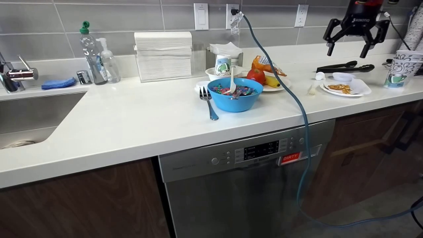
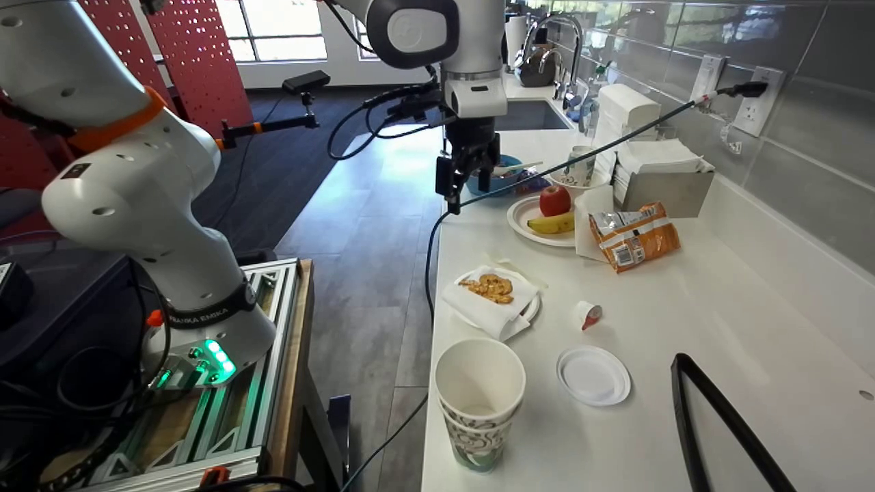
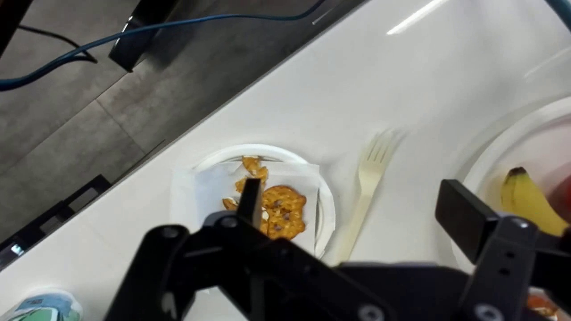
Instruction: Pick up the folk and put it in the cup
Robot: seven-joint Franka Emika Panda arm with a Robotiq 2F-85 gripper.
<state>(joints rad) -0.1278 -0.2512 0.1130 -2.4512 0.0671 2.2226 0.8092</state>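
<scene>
Apparently, the task is only at its beginning: no fork is held, and I see none inside a cup. In an exterior view, the gripper (image 1: 347,52) hangs above the counter (image 1: 132,109), its fingers spread wide and nothing between them. The plastic fork (image 1: 311,90), which I suppose is the wanted one, lies on the counter just beside the small plate (image 1: 365,88), well apart from the gripper. A metal fork (image 1: 209,103) lies beside the blue bowl (image 1: 235,100). Stacked paper cups (image 1: 398,75) stand near the small plate, and another paper cup (image 1: 223,66) is behind the bowl; which cup is meant, I cannot tell.

In an exterior view, the stacked paper cups (image 2: 480,383) are upright, and the mouth of the upper one is open without a fork. The plastic fork is too indistinct there to judge.

In the wrist view, the plastic fork (image 3: 369,176) is cream-coloured and slim, lying between the small plate and the larger plate (image 3: 504,145) with a banana (image 3: 528,203). Its tines point upward in that view; the handle's end is hidden by the gripper. Lowering, gripping, lifting, carrying and releasing are all left, in my judgement.
</scene>
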